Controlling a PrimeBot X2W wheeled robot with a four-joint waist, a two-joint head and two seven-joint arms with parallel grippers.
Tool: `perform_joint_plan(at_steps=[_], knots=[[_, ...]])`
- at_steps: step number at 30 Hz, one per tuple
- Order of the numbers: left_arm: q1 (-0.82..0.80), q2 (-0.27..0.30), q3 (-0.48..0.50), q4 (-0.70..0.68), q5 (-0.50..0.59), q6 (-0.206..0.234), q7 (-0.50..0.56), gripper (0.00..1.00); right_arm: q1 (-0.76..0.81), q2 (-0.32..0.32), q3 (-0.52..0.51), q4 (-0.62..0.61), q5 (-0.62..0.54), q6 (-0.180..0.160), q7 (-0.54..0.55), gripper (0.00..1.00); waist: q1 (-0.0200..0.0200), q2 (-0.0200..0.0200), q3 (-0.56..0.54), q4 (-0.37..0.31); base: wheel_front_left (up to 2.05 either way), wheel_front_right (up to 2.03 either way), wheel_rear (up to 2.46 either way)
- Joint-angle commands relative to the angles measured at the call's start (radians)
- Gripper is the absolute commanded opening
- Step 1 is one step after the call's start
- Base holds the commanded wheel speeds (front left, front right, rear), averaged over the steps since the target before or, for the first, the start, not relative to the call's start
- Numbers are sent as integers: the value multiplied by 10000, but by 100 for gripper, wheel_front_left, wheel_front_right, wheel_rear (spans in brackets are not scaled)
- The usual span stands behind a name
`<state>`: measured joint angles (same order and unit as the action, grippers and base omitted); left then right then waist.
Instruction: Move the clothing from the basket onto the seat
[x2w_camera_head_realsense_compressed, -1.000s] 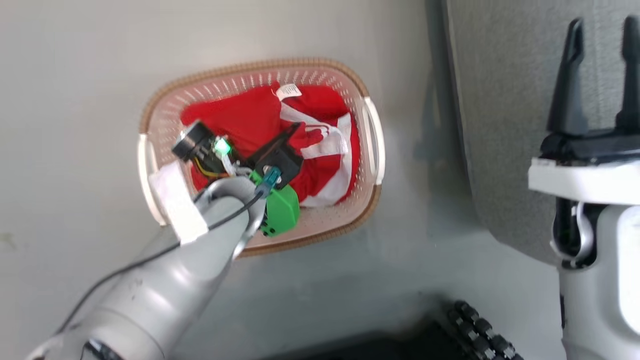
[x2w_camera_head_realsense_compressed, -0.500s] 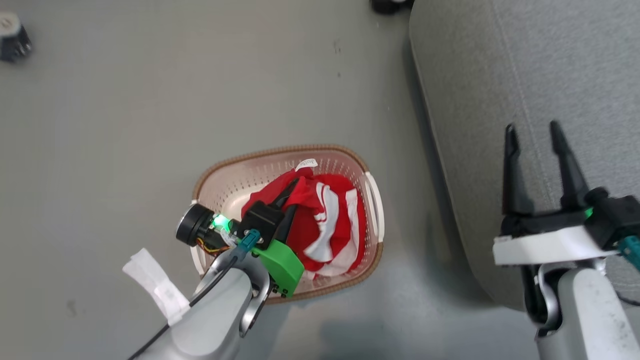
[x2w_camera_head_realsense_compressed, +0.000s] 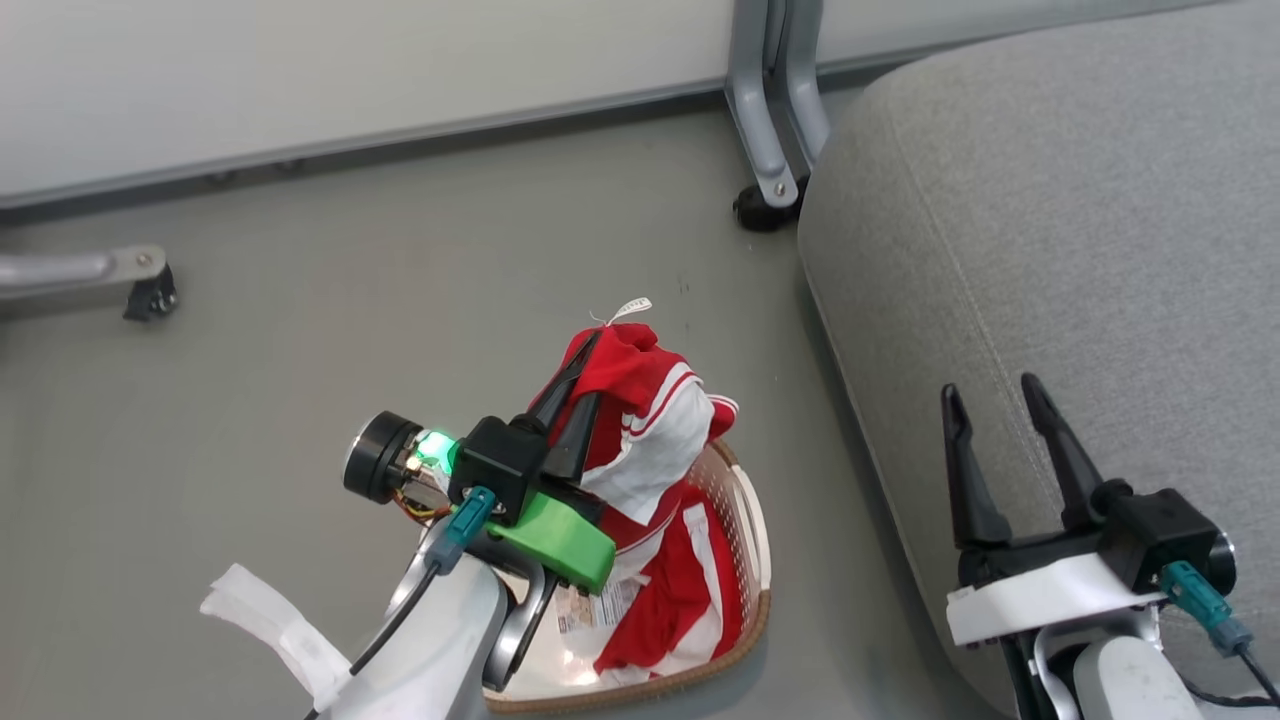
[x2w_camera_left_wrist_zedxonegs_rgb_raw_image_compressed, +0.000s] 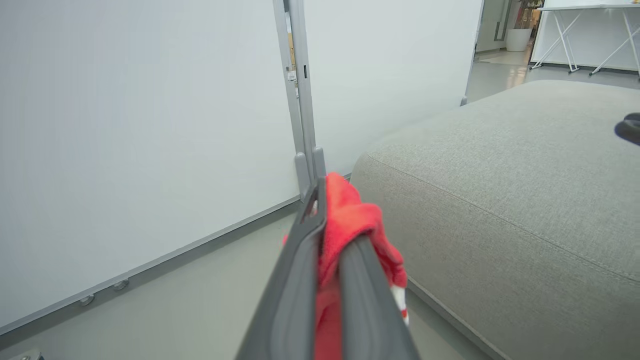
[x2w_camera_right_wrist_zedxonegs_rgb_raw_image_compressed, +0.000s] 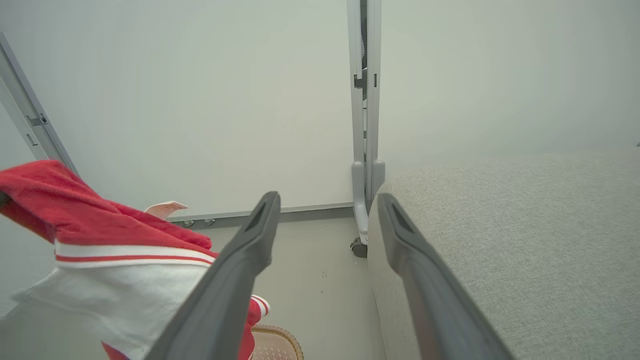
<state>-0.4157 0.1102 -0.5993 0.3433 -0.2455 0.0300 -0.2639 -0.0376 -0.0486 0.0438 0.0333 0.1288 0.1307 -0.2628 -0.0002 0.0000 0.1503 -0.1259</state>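
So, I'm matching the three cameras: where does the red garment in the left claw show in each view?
Head view: red garment at centre, just above the basket.
Left wrist view: bottom centre, pinched in the left claw.
Right wrist view: lower left.
Shared landmark: the grey seat, on the right in all three.

Left pincer (x2w_camera_head_realsense_compressed: 592, 365) and right pincer (x2w_camera_head_realsense_compressed: 989, 388): long dark tapered fingers (x2w_camera_head_realsense_compressed: 965, 480), black bases. Left wrist carries green bracket (x2w_camera_head_realsense_compressed: 555, 540), lit green lamp (x2w_camera_head_realsense_compressed: 434, 447), teal plug (x2w_camera_head_realsense_compressed: 462, 522); silvery forearms (x2w_camera_head_realsense_compressed: 440, 650), white tape (x2w_camera_head_realsense_compressed: 265, 625) at seven o'clock.
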Motion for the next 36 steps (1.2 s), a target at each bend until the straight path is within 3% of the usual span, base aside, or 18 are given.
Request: perform_joint_plan(at_steps=[1, 11, 21, 25, 36], knots=[[210, -18, 94, -176, 102, -66, -7, 0, 190, -32, 105, 35, 25, 1, -31, 100, 2, 0, -672, 14, 0, 0, 0], [197, -227, 307, -1110, 505, -406, -7, 0, 434, -83, 867, 151, -184, 1, -31, 100, 2, 0, -1196, 39, 0, 0, 0], [-90, -476, -385, -1071, 543, -941, -9, 0, -257, -834, 3212, 49, -349, 1, -31, 100, 2, 0, -1072, 209, 0, 0, 0], [-204, -525, -782, -984, 495, -1059, -9, 0, -655, -964, 3669, 51, -366, 1, -31, 100, 2, 0, -957, 281, 0, 0, 0], [-605, -592, -1841, -1096, 209, -1177, 15, 0, -1130, -1041, 3928, 1666, -373, 1, -31, 100, 2, 0, -1037, 522, 0, 0, 0]])
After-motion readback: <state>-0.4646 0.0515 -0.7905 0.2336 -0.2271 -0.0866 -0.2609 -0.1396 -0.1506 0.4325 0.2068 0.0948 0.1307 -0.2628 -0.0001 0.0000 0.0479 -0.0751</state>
